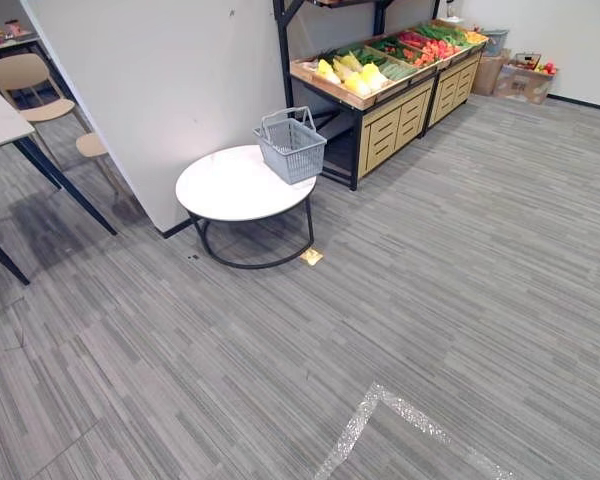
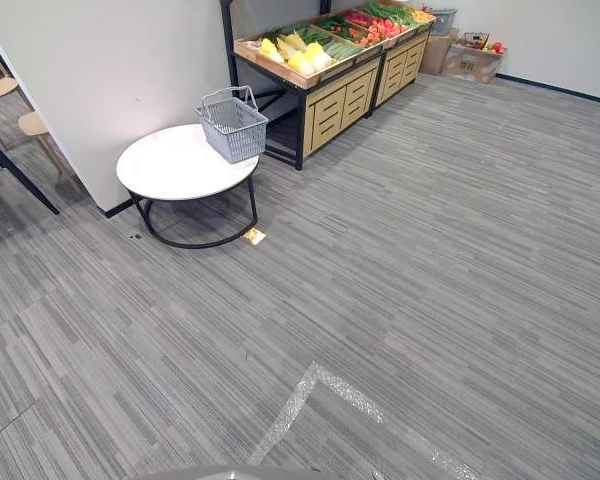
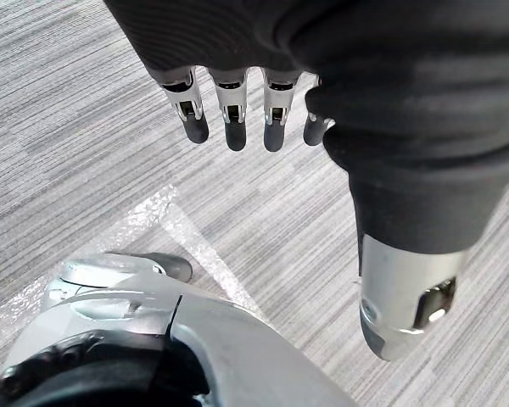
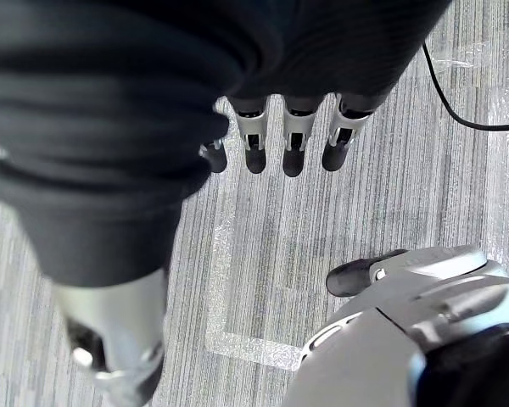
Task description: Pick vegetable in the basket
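Observation:
A grey wire basket with its handles up stands on the far right part of a round white table, and I cannot see anything in it. Behind it a wooden produce stand holds yellow, green and red vegetables in open bins. My left hand hangs over the floor with relaxed, straight fingers and holds nothing. My right hand hangs the same way, open and empty. Both hands are far from the basket and the stand.
A white partition wall rises behind the table. Chairs and a dark-legged table stand at the far left. Cardboard boxes sit past the stand. A silver tape line marks the grey floor in front.

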You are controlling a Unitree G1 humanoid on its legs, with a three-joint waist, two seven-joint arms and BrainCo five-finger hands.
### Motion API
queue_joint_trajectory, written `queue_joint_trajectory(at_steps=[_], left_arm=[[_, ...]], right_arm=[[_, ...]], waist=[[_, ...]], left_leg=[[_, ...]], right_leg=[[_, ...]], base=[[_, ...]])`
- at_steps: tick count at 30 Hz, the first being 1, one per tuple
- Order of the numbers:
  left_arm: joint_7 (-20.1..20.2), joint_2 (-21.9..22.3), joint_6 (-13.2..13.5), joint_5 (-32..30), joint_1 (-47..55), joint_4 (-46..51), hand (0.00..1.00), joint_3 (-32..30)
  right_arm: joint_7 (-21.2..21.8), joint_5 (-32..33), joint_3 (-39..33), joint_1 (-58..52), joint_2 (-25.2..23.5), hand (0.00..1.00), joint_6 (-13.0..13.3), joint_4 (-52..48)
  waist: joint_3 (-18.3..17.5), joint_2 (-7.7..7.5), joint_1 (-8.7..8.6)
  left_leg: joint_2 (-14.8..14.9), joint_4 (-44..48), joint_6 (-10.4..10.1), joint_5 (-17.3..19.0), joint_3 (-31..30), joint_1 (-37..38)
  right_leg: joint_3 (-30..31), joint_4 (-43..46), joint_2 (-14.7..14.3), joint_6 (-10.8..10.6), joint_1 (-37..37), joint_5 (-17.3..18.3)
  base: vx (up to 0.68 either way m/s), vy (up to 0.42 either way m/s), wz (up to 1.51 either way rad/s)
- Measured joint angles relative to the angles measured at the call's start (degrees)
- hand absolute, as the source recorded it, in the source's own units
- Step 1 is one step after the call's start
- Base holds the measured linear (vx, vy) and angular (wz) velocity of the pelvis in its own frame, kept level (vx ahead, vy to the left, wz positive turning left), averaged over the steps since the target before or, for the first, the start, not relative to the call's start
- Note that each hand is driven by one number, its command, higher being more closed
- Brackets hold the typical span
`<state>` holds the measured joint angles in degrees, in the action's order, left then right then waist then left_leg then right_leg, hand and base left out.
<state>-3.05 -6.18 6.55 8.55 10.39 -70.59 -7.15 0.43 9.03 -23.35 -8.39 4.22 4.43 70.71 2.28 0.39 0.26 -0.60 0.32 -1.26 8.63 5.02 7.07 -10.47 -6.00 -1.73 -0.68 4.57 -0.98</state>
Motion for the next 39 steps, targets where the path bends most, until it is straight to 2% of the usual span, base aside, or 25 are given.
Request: queue_joint_trajectory(at_steps=[1,3,4,5,7,8,9,10,23,38,39], left_arm=[[0.02,-0.03,0.14,0.0,-0.04,0.01,0.0,-0.03],[0.01,-0.03,0.42,-0.01,-0.07,-0.01,0.0,-0.06],[-0.01,-0.03,0.43,-0.23,-0.21,-0.02,0.0,-0.05],[-0.03,-0.02,0.43,-0.29,-0.22,-0.03,0.0,-0.05],[-0.17,-0.01,0.48,-0.36,-0.31,0.0,0.0,-0.05],[-0.37,0.0,0.48,-0.36,-0.34,0.0,0.0,-0.05],[-0.48,0.0,0.48,-0.37,-0.36,0.0,0.0,-0.04],[-0.51,0.01,0.48,-0.37,-0.35,-0.01,0.0,-0.04],[-0.51,-0.02,0.61,0.03,-0.32,-0.03,0.0,-0.03],[-0.4,-0.83,0.59,-0.01,-0.75,-0.1,0.0,0.13],[-0.69,-1.22,0.63,0.22,-2.22,0.16,0.0,0.12]], right_arm=[[0.01,0.0,-0.42,0.32,-0.12,0.0,-0.01,0.0],[0.03,0.0,-0.91,0.88,-0.28,0.0,0.02,0.01],[0.03,-0.01,-0.93,1.26,-0.37,0.0,0.02,0.0],[0.02,-0.05,-0.95,1.28,-0.34,0.0,0.04,0.0],[0.0,-0.08,-0.99,1.39,-0.34,0.0,0.04,0.0],[-0.01,-0.08,-0.99,1.41,-0.35,0.0,0.06,-0.03],[-0.04,-0.08,-1.0,1.41,-0.37,0.0,0.07,-0.04],[-0.04,-0.08,-1.0,1.4,-0.37,0.0,0.08,-0.05],[0.03,0.05,-0.99,1.33,-0.43,0.0,0.13,-0.02],[0.63,1.03,-0.31,1.52,-0.83,0.0,0.11,0.13],[0.98,2.4,0.44,4.44,-0.8,0.0,0.28,-0.07]], waist=[[-0.12,0.54,0.01],[0.84,-0.27,-0.02],[0.67,0.49,-0.01],[1.05,-0.12,-0.01],[0.98,0.43,0.04],[1.43,-0.18,0.06],[1.2,0.27,0.07],[1.49,-0.21,0.08],[1.53,-0.45,0.16],[1.88,-1.75,0.01],[4.16,-1.64,-0.1]], left_leg=[[0.18,-0.17,-0.13,-0.04,0.55,0.28],[0.39,-0.24,-0.3,0.01,0.79,0.8],[0.52,-0.23,-0.31,0.0,0.88,1.07],[0.55,-0.25,-0.31,0.0,0.87,1.05],[0.61,-0.23,-0.3,-0.01,0.86,1.07],[0.63,-0.24,-0.3,-0.03,0.88,1.03],[0.64,-0.24,-0.38,-0.11,0.92,1.04],[0.66,-0.25,-0.38,-0.12,0.93,1.03],[0.82,-1.49,-0.1,-0.93,0.68,1.02],[0.66,-2.17,-0.01,-1.15,0.61,0.81],[0.69,-2.02,-0.63,-2.36,0.62,-2.13]], right_leg=[[0.01,-0.01,-0.2,0.0,0.16,0.0],[0.13,-0.04,-0.41,-0.01,0.57,0.0],[0.17,-0.06,-0.52,-0.03,0.78,0.01],[0.16,-0.07,-0.54,-0.03,0.77,0.02],[0.08,-0.33,-0.57,-0.03,0.79,0.02],[0.01,-0.36,-0.57,-0.04,0.76,0.03],[-0.03,-0.37,-0.57,-0.05,0.78,0.05],[-0.07,-0.38,-0.57,-0.16,0.77,0.12],[-1.08,-0.42,-0.69,0.0,0.65,0.06],[-1.54,-0.44,-0.68,0.02,-0.16,0.04],[-1.69,2.25,-0.41,0.3,-4.01,0.29]], base=[[0.01,-0.032,-0.09],[0.0,-0.041,-0.11],[-0.02,-0.03,-0.05],[-0.04,-0.027,-0.03],[-0.04,-0.012,0.0],[-0.06,-0.011,-0.01],[-0.05,-0.012,-0.01],[-0.05,-0.013,0.0],[-0.01,-0.002,0.03],[0.0,0.001,0.0],[-0.07,0.008,-0.03]])
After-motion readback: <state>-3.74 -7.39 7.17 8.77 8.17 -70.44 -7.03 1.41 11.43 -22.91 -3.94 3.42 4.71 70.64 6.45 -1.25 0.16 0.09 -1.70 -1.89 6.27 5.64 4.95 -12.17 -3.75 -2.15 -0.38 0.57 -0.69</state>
